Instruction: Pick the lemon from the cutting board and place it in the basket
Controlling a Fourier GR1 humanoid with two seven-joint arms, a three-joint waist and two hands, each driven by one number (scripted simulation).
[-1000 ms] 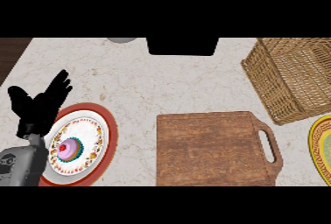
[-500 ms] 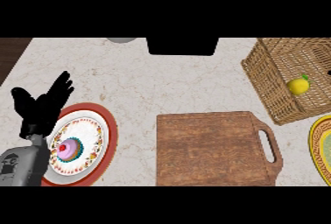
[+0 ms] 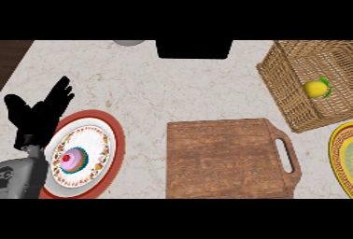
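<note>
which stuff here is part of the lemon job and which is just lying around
Part of the job:
lemon, lying in the basket
basket
cutting board, nothing on it

Just lying about:
red-rimmed plate with a small cake
yellow plate at the right edge
left hand, open, resting by the red-rimmed plate

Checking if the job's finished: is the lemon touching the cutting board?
Apart. The head view shows the lemon inside the basket, with bare counter between the basket and the cutting board.
</note>
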